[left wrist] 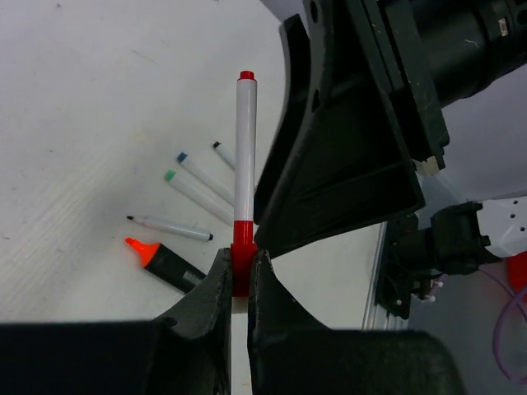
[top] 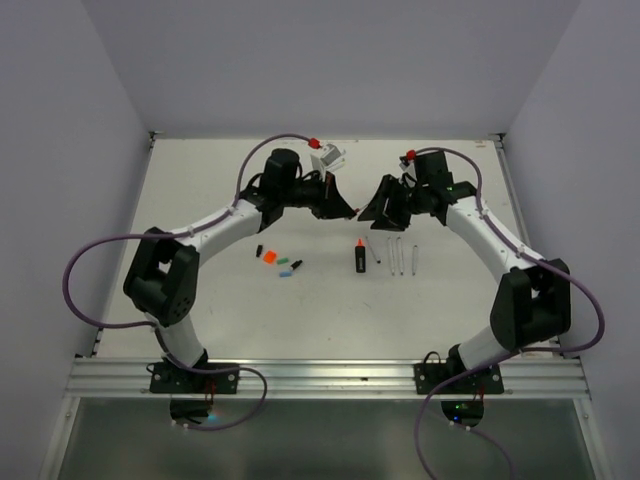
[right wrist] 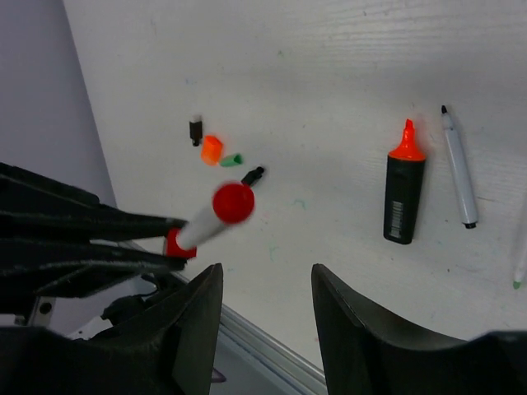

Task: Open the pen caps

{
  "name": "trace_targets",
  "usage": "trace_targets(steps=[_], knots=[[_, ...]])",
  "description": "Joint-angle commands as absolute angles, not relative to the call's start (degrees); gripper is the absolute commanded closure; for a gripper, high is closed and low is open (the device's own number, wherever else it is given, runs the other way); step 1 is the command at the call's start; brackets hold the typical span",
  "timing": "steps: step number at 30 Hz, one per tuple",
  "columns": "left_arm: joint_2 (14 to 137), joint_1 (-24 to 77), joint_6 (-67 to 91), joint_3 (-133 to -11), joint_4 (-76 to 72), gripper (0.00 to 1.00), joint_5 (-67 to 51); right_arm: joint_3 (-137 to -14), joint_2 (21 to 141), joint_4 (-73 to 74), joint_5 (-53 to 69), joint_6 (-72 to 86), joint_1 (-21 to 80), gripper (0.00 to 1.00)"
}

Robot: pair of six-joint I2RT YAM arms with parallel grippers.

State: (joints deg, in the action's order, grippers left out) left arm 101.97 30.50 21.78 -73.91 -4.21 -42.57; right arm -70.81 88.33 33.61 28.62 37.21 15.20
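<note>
White table enclosed by plain pale walls, seen from above and from both wrists. At upper centre of the overhead view the left arm and right arm bow outward at the elbows and turn their wrists inward, so that the two grippers face each other above the table. The left gripper, at lower centre of its own view, is clenched on the broad red cap of the red pen, whose pale barrel stands up the frame. The right gripper has its jaws spread with nothing between them; the pen's round red end sits above and left of that gap. Loose caps lie at upper left of the right wrist view, and the uncapped highlighter and a thin pen lie at right. Probable hazards: with the barrel unheld, any pull by the left arm would carry the whole pen along and leave the cap seated. A closure begun off-centre could nudge the barrel askew or pinch only its tip. A pen supported by its cap alone might slip free and drop among the pens below.
</note>
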Motion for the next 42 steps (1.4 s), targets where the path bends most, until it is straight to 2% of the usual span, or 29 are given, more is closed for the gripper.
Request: trace_targets(steps=[1,13,17,19,22,23,24,26,29,33,36,42], knots=[[99.5,31.2,26.3,-71.5,-6.6,1.0,-45.7,-71.2,88.5,25.9,31.2,42.9,16.1,0.5],[97.5,31.5,27.5,-68.1,-8.1,1.0,-47.7,-71.5,89.4,20.3,30.1,46.8,16.1,0.51],[97.0,31.6,28.8,-67.7,-9.8,1.0,-48.5,-71.9,90.7,20.3,30.2,47.0,16.1,0.54],[96.8,31.6,29.5,-67.6,-10.5,1.0,-49.0,-71.5,90.6,19.8,30.2,47.5,16.1,0.61],[96.6,31.6,30.8,-67.2,-11.9,1.0,-49.7,-70.7,90.4,19.0,30.5,48.1,16.1,0.78],[96.5,31.5,31.1,-67.1,-12.5,1.0,-49.8,-70.4,90.4,18.5,30.6,48.4,16.2,0.84],[96.6,31.5,31.9,-67.0,-12.8,1.0,-50.2,-69.9,90.0,18.3,30.5,48.6,16.2,0.99],[96.9,31.5,32.5,-66.7,-14.1,1.0,-51.5,-69.4,89.7,18.0,30.5,48.8,16.2,1.0],[96.8,31.5,32.7,-66.3,-14.1,0.88,-51.9,-69.1,88.5,18.3,30.7,48.8,16.2,1.0],[96.2,31.5,33.0,-65.0,-14.5,0.67,-51.9,-68.5,87.0,18.8,30.8,48.8,16.2,1.0],[95.7,31.5,33.5,-63.8,-15.4,0.61,-51.9,-67.8,86.1,19.0,31.1,49.0,16.2,1.0],[95.3,31.9,34.3,-62.5,-16.9,0.59,-52.7,-67.2,85.0,18.7,31.6,49.7,16.2,1.0]])
